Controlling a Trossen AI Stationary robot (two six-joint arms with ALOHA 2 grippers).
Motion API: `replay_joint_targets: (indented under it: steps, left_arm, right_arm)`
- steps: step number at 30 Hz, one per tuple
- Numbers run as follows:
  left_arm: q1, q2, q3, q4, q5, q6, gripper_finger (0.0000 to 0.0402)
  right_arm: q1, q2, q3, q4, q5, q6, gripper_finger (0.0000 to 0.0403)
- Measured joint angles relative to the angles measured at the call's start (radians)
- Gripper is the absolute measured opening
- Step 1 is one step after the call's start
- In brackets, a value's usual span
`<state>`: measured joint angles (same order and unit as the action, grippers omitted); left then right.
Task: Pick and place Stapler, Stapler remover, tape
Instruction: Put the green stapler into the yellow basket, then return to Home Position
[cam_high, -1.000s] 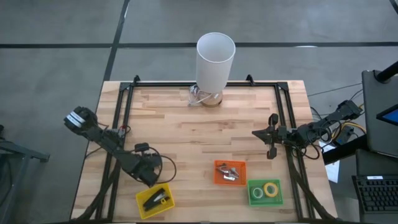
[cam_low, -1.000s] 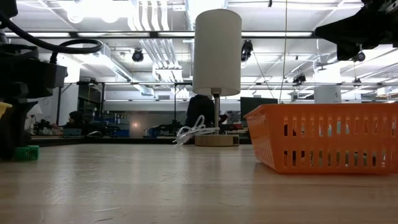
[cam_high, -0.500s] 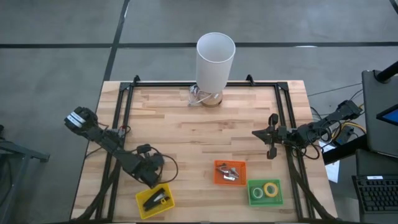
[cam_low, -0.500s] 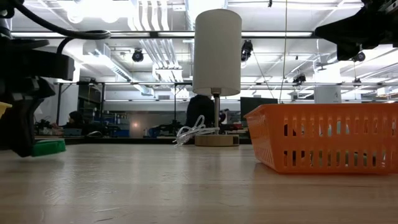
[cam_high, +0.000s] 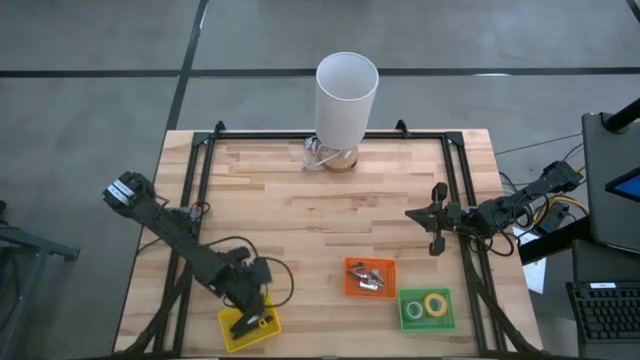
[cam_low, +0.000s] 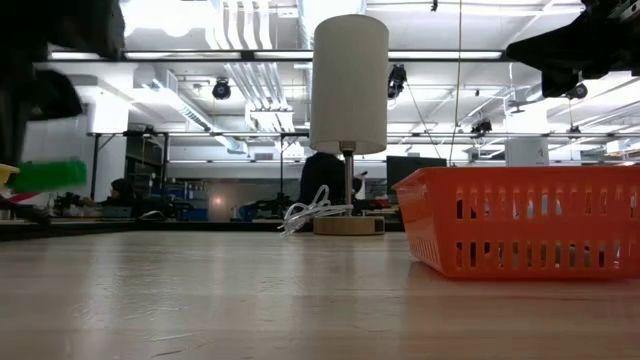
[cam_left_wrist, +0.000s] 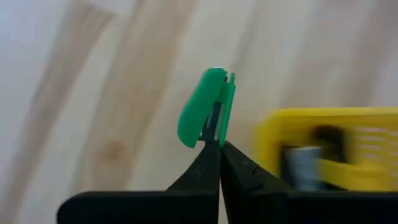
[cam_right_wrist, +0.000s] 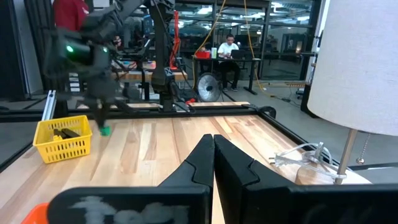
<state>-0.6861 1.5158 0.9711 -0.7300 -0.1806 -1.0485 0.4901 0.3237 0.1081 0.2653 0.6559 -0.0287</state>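
We see the left end effector (cam_left_wrist: 214, 146) pinched shut on a green staple remover (cam_left_wrist: 205, 115) beside the yellow basket (cam_left_wrist: 273, 134); right end effector (cam_right_wrist: 213, 149) closed, empty, above the tabletop (cam_high: 300, 215).

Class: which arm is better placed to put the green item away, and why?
The left. The left gripper is shut on the green item, beside the yellow basket; the right gripper waits far across.

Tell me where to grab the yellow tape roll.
Grip the yellow tape roll by its rim from above, one finger in its hollow centre, one outside: it lies flat and the green basket walls block the sides. The right end effector waits nearby; the left end effector holds a green piece by the yellow basket.
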Motion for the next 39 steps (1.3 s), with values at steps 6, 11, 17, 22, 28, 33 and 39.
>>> replay_joint_targets:
  steps: [6,11,17,22,28,33,39]
  left_arm:
    - [-0.073,0.000,0.098,-0.001,-0.041,-0.047,0.0001]
    - [-0.133,-0.001,0.101,0.133,-0.056,-0.132,0.0006]
    - [-0.183,0.028,0.063,0.184,-0.004,-0.265,0.0010]
    - [-0.193,0.035,0.017,0.190,0.008,-0.452,0.0015]
    - [-0.192,0.034,0.016,0.230,-0.102,-0.443,0.0068]
    - [-0.189,0.016,0.015,0.169,-0.160,-0.318,0.0094]
    - [-0.130,-0.087,-0.070,0.185,-0.411,-0.040,0.0011]
  right_arm:
    - [0.001,0.000,0.000,0.000,0.000,0.001,0.0008]
    - [0.001,0.000,0.000,0.000,0.000,0.001,0.0008]
    - [0.001,0.001,0.000,0.000,0.000,0.001,0.0008]
    - [0.000,0.001,0.000,0.000,0.000,0.001,0.0008]
    - [-0.001,0.001,0.000,0.000,0.000,0.000,0.0008]
    - [-0.001,0.000,0.000,0.000,0.000,0.000,0.0008]
    - [0.000,0.000,0.000,0.000,0.000,0.000,0.0008]
